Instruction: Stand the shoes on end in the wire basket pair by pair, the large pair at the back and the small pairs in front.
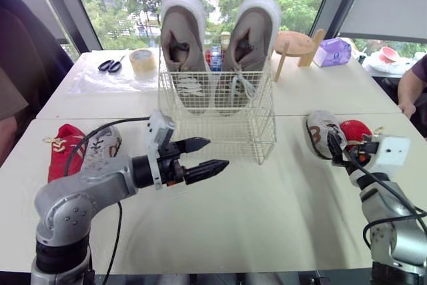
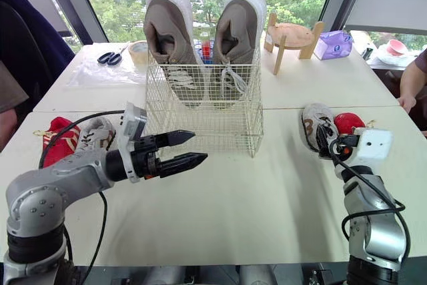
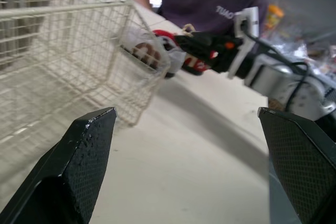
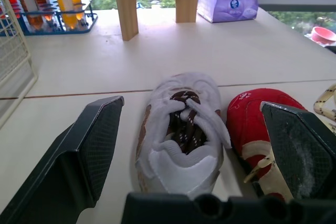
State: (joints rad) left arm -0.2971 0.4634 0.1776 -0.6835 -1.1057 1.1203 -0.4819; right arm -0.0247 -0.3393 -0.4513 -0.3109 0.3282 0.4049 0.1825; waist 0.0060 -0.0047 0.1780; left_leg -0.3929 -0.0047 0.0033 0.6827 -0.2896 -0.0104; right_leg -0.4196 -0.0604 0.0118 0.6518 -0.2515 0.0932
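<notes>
Wire basket (image 1: 217,121) stands mid-frame on the desk (image 1: 267,218), across the seam btwn two pale desks pushed together. Large tan pair (image 1: 182,38) is in it on end, heels up, toes down in the mesh, side by side at the back wall.

Small white-brown shoe (image 4: 181,129) and small red shoe (image 4: 247,121) lie side by side flat on the desk at mid-right of the head views, well apart from the basket. R tool (image 4: 191,106) is right at them, fingers spread wide. The white-brown shoe lies btwn the fingers, the red one partly behind the outer finger. Nothing squeezed; can't tell if the pads touch.

Second red shoe (image 1: 63,148) and grey-white shoe (image 1: 101,145) lie next to each other at mid-left, behind the L arm. L tool (image 1: 217,152) hangs over the desk just in front of the basket's lower-left corner, pointing toward frame right, fingers wide apart, holding nothing.

Room: windows w/ green trees across the top. Scissors (image 1: 110,65) and tape roll (image 1: 142,61) upper left. Wooden stand (image 1: 293,45) and purple tissue pack (image 1: 333,51) upper right. Rack of bottles (image 4: 47,3) beyond the basket. Person's arm (image 1: 410,91) at right edge.
</notes>
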